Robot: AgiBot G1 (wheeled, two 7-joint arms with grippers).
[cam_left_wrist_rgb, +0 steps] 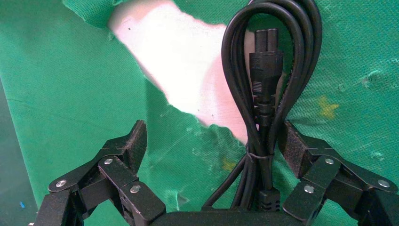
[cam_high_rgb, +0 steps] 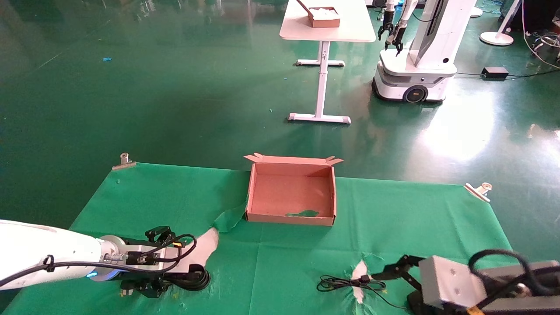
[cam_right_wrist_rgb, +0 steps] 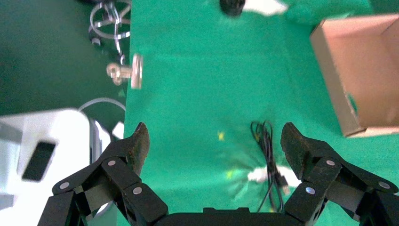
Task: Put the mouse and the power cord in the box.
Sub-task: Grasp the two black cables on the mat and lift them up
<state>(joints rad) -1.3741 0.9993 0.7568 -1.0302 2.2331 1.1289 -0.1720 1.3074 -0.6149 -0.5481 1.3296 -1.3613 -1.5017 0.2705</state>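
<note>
The left gripper (cam_left_wrist_rgb: pixel 211 141) hangs low over the near left of the counter (cam_high_rgb: pixel 131 192), fingers (cam_left_wrist_rgb: pixel 134 141) spread wide around the coiled power cord (cam_left_wrist_rgb: pixel 263 89), which lies on the green cloth. The right gripper (cam_right_wrist_rgb: pixel 214 141), fingers also apart, is above the mouse's thin cable (cam_high_rgb: pixel 350 283) at the near right. The box (cam_high_rgb: pixel 292 192) sits empty mid-counter.

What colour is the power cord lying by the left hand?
Glossy black. The power cord shows best in the left wrist view, lying between the open left hand's fingers.

box (cam_high_rgb: pixel 291 192) mid-table, far side; power cord (cam_high_rgb: pixel 194 278) near left; mouse cable (cam_high_rgb: pixel 345 284) near right.
</note>
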